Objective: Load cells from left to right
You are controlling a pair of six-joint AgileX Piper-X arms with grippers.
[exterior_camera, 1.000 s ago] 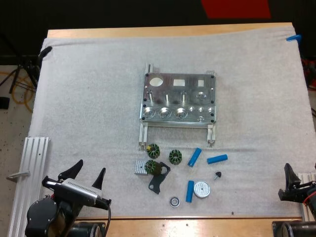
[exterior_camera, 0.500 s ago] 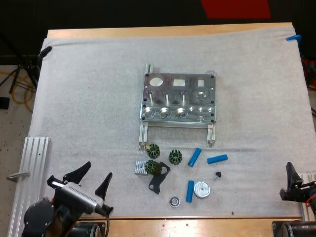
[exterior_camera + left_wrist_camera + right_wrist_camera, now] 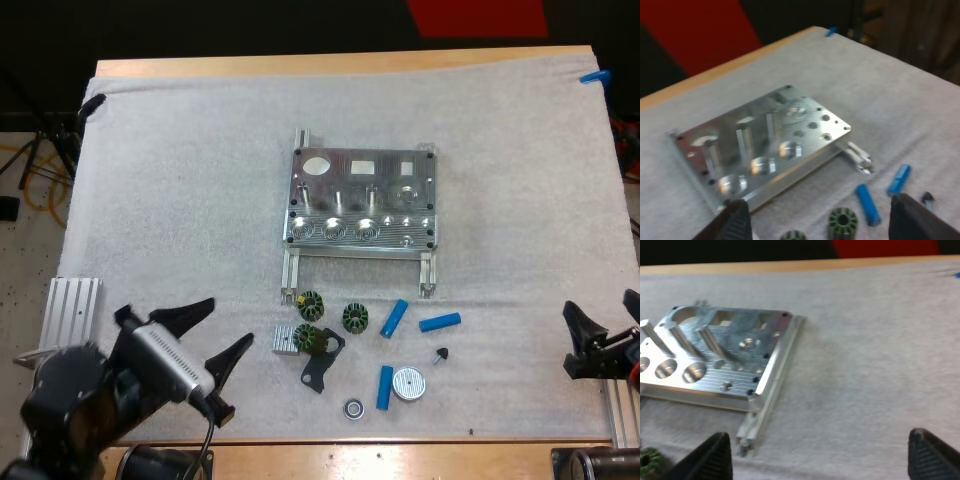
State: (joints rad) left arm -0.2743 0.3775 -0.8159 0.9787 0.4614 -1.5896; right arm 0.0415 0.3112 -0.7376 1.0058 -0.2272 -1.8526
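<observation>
White matting covers our wooden table [image 3: 330,62]. Our left gripper [image 3: 232,320] hangs over the near left part of the mat [image 3: 180,180]. Its two black fingers [image 3: 732,222] stand wide apart with nothing between them. Our right gripper [image 3: 598,303] sits at the near right edge of the mat. Its fingers [image 3: 715,455] are spread apart too and hold nothing.

Just right of our left gripper lie the small parts: a silver block [image 3: 285,340], three green rings [image 3: 354,318], a flat black piece [image 3: 320,368] and a tiny ring [image 3: 352,408]. Right of those, three blue tubes [image 3: 394,318] lie flat on the mat. A round silver cap [image 3: 408,383] sits just beside the nearest tube, and a little black knob [image 3: 440,354] is close by.

Farther off, in the middle of the mat, sits the metal plate [image 3: 362,200], with round holes [image 3: 332,232] along its near side. The tubes lie near its near side, apart from it. A silver rail [image 3: 72,320] lies at the near left edge.
</observation>
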